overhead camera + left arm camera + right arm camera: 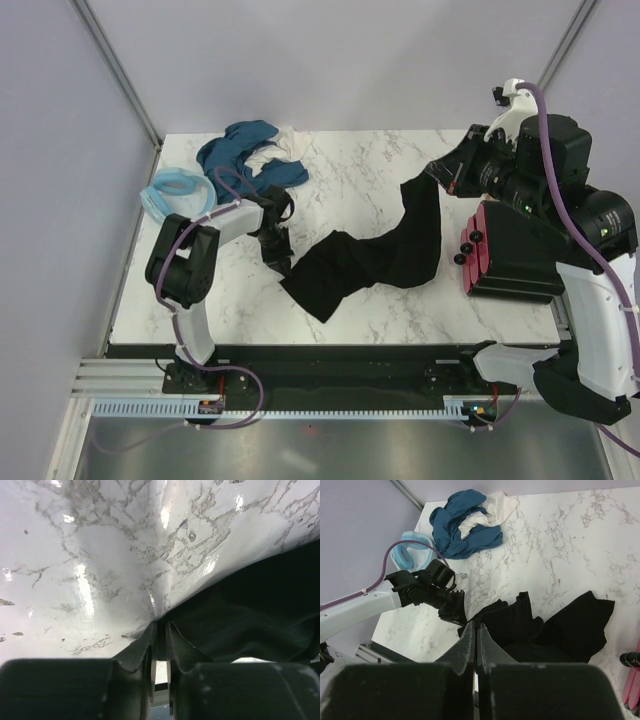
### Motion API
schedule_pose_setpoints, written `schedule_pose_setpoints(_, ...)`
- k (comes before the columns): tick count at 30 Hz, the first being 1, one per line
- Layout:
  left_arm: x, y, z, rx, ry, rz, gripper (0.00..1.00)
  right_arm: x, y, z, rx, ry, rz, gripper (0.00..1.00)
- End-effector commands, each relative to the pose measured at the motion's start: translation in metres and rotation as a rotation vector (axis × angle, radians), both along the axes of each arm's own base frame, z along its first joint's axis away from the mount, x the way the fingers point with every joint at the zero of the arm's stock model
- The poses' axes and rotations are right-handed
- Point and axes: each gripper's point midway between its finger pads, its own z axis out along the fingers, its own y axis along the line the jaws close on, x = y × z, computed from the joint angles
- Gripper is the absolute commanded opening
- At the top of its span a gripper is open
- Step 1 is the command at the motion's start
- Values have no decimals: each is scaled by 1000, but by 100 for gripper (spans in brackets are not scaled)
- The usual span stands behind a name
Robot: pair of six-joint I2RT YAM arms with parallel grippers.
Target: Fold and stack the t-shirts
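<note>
A black t-shirt [375,255] lies stretched in a long band across the middle of the marble table [360,165]. Its right end is lifted off the surface, and my right gripper [425,180] is shut on that end. In the right wrist view the right gripper [476,626] has its fingers pressed together, with the black t-shirt [560,630] hanging below. My left gripper [278,255] is down at the shirt's left end. In the left wrist view the left gripper [161,625] stands nearly shut, pinching the edge of the black t-shirt [240,625] at the table.
A crumpled pile of teal-blue and white t-shirts [250,155] lies at the back left, with a light blue ring-shaped object [172,190] at the left edge. A dark stack with a red-pink edge [510,250] sits at the right under the right arm.
</note>
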Motion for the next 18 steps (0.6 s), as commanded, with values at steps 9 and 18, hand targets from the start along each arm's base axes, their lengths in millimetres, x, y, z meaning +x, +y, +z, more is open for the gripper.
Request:
schedule_pose_setpoints(9, 4, 1, -8, 9, -43, -46, 2, 14, 6, -4, 14, -14, -7, 0)
schedule_pose_setpoints(18, 51, 1, 85, -3, -330, 10, 2, 27, 6, -24, -7, 13, -38, 0)
